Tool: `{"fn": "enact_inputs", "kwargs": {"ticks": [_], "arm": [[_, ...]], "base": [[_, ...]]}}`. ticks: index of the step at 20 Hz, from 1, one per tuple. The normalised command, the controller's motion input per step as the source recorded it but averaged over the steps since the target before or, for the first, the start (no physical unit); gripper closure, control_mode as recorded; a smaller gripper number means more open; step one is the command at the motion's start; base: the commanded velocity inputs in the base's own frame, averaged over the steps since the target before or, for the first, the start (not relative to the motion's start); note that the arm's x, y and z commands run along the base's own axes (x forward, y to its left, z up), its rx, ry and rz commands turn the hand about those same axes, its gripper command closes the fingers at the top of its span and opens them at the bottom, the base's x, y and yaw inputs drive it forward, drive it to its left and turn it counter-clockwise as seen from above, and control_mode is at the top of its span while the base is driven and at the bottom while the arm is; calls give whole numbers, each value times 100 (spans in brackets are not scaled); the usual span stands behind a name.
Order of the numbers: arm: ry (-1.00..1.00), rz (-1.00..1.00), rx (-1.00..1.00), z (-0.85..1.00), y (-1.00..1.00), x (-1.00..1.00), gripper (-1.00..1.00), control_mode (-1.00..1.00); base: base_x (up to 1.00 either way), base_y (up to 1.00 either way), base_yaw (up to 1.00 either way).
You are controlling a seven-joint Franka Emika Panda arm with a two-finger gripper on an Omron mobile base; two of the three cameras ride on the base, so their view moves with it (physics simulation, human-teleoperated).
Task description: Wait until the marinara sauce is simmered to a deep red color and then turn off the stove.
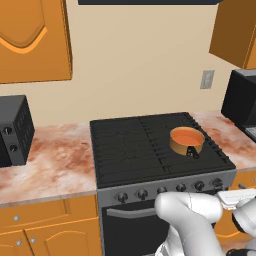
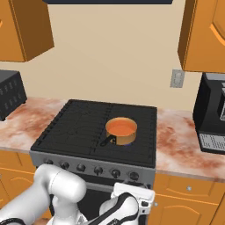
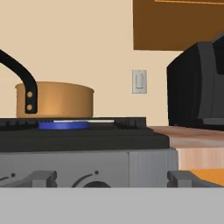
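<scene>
Stove black | marble-like countertop | tan wall, orange cabinets

You're facing a plain cream wall with a pale switch plate mounted toward the right. Orange wooden upper cabinets hang at both sides, and a dark hood edge runs along the top between them. Below, a mottled pinkish marble counter stretches left and right, over orange base cabinets with small round knobs. A black boxy appliance sits on the counter at your left, another black appliance at your right. Lighting is even and soft.
</scene>
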Motion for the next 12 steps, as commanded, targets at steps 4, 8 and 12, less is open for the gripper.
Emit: {"fn": "enact_inputs", "kwargs": {"ticks": [4, 8, 12], "arm": [[0, 1, 0, 0, 11, 12, -100, -100], [0, 0, 0, 0, 10, 4, -100, -100], [0, 0, 0, -1, 8, 0, -100, -100]], "base": [[0, 0, 0], [0, 0, 0], [0, 0, 0]]}}
